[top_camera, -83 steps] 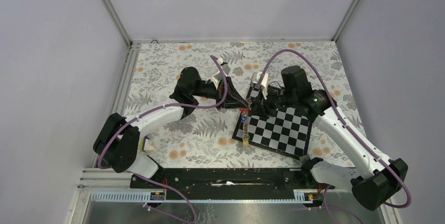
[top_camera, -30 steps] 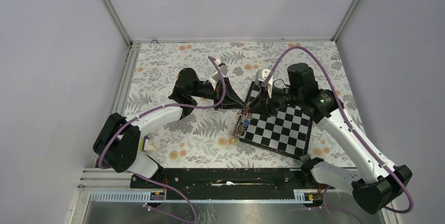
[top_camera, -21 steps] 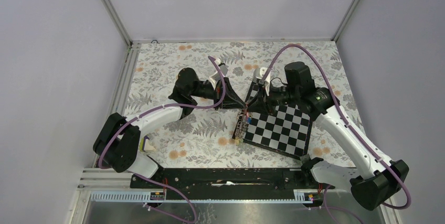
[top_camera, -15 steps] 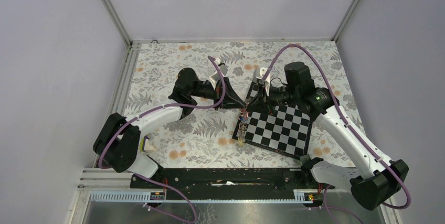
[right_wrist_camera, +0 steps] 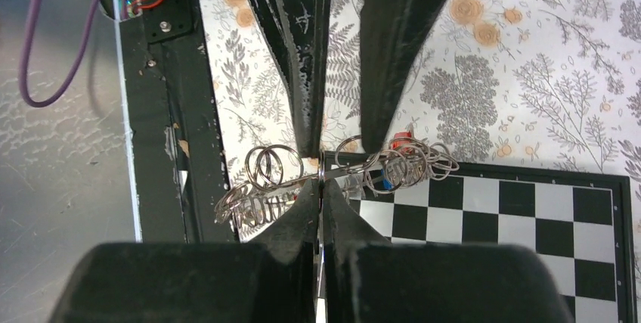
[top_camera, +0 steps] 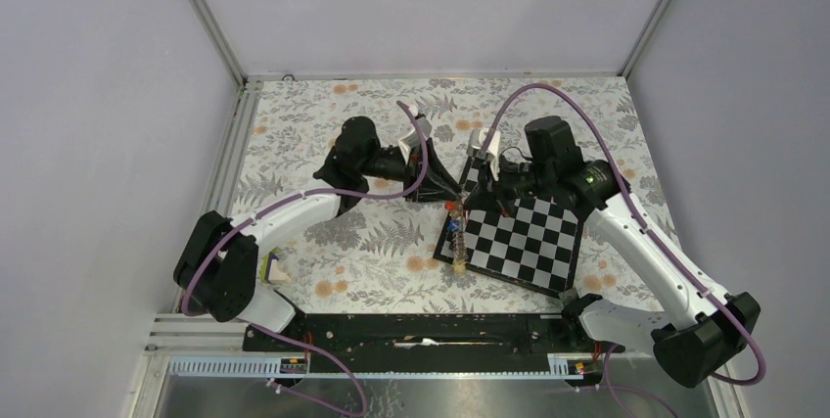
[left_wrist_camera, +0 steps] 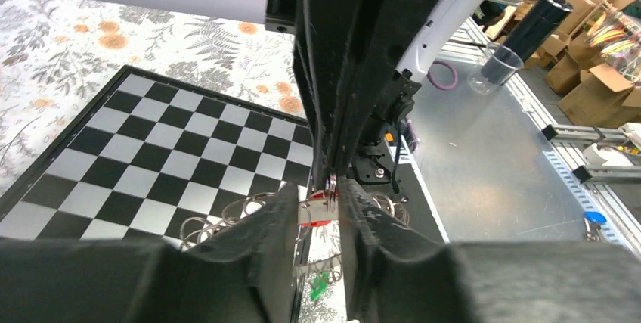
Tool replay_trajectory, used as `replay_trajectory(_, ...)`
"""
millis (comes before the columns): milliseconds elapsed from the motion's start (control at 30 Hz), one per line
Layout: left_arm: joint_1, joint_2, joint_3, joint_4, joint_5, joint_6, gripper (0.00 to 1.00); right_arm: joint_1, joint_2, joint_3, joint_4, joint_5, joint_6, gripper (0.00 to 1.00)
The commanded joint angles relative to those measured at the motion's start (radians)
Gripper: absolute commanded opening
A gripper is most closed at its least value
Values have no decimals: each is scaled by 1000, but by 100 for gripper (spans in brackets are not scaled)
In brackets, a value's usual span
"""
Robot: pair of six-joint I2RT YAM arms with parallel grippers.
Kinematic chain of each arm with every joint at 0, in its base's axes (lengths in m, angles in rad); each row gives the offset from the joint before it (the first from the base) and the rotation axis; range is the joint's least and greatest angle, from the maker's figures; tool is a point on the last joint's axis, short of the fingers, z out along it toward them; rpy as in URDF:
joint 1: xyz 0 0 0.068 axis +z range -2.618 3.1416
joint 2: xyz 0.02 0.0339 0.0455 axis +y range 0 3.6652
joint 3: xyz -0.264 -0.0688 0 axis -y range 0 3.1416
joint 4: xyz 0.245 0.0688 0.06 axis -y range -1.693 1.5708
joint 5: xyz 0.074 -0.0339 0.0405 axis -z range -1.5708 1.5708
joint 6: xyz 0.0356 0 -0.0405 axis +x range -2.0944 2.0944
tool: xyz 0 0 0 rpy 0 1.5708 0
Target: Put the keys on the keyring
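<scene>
— How is the right claw [right_wrist_camera: 321, 187] found?
— It is closed fully, and a thin grey ring is pinched between its tips: the keyring [right_wrist_camera: 321, 166], seen edge-on from the right wrist.
— What is seen nearest the arm bases?
— The chessboard [top_camera: 524, 242] is laid at an angle on the floral cloth [top_camera: 323, 124], right of centre. The keys [top_camera: 455, 234] are strung out in a line along its left edge, from the right claw towards the board's near corner.
— Which keys can be told apart?
— A red head [right_wrist_camera: 401, 141] and a blue head [right_wrist_camera: 385, 181] are made out among a tangle of small wire rings [right_wrist_camera: 266, 166]. A green key [left_wrist_camera: 317, 287] is seen low in the left wrist view.
— And the left claw [left_wrist_camera: 319, 194]?
— It is set just beyond, tip to tip with the right claw. Its fingers [right_wrist_camera: 298, 51] are parted a little, and the bunch is in line with the gap. Nothing is seen to be gripped by them.
— Is the pinched ring touched by it?
— That cannot be told.
</scene>
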Motion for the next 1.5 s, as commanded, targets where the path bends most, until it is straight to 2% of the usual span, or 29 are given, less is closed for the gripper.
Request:
replay_trajectory(0,-13,-24,127,-293,-66,252,34,35,35,99,-90,104,-41,0)
replay_trajectory(100,-24,-24,127,-292,-63,257,38,47,60,135,-135,143,-47,0)
replay_trajectory(333,-42,-15,108,-279,-59,266,37,56,76,163,-162,162,-39,0)
replay_trajectory(700,-51,0,114,-276,-59,266,25,59,86,164,-159,144,-41,0)
replay_trajectory(1300,-53,4,87,-273,-48,280,24,59,65,159,-142,122,-37,0)
replay_trajectory(1467,-52,1,85,-270,-54,285,28,58,57,153,-141,107,-43,0)
